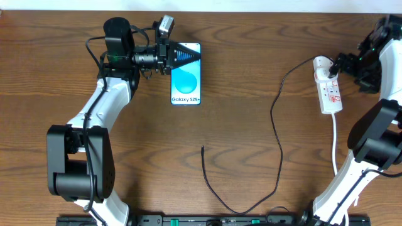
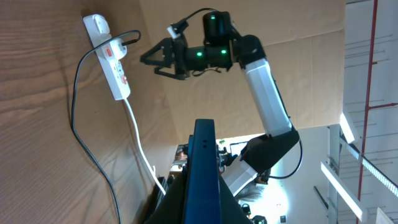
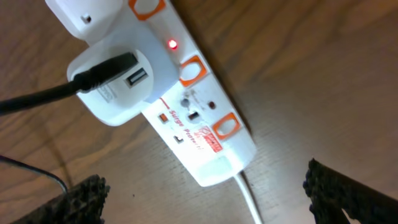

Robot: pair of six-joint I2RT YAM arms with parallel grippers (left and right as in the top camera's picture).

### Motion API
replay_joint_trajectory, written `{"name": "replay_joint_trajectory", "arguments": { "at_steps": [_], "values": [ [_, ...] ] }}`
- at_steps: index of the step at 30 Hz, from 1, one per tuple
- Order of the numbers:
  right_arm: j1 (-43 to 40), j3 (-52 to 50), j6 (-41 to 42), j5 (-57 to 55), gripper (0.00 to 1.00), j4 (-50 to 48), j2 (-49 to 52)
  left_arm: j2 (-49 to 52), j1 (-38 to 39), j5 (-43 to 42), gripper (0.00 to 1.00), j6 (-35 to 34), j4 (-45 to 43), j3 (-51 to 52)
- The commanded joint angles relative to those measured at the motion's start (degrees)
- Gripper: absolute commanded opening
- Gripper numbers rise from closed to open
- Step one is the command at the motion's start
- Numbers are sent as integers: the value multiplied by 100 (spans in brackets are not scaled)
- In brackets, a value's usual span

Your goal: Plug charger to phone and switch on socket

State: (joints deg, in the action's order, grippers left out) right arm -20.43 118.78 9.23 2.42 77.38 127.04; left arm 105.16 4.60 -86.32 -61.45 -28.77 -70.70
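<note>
So the phone (image 1: 186, 85) is held up in the air over the bench (image 1: 239, 94), screen up, blue wallpaper with "Galaxy S25+" readable on it. The left arm (image 1: 107, 107) comes in from the phone's left. Its jaws are closed on the phone near its top end.

The power strip (image 1: 330, 94) is way off to the phone's right, with its white cord (image 1: 335, 147) trailing off it. A white adapter (image 3: 118, 87) sits in the strip, and the black charger cable (image 1: 274, 119) is plugged into that. A small red light (image 3: 172, 44) glows on the strip right next to the adapter. The right arm (image 1: 377, 125) has its jaws spread wide with nothing in them, hovering by the adapter end of the strip.

The cable snakes down the bench to the right of the phone, then curls back. Its loose tip (image 1: 202, 149) lies below the phone, well apart from it, so it's not plugged in.
</note>
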Motion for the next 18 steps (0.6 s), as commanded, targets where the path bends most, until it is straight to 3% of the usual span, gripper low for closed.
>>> {"name": "replay_joint_trajectory", "arguments": {
  "at_steps": [1,18],
  "values": [
    [7,428,168,-291,99,310,-50,-122,-2,-157,7,35,-44,-44],
    [310,479,144,-407,99,1008,-2155,-122,-2,-155,8,37,-44,-44]
  ]
}}
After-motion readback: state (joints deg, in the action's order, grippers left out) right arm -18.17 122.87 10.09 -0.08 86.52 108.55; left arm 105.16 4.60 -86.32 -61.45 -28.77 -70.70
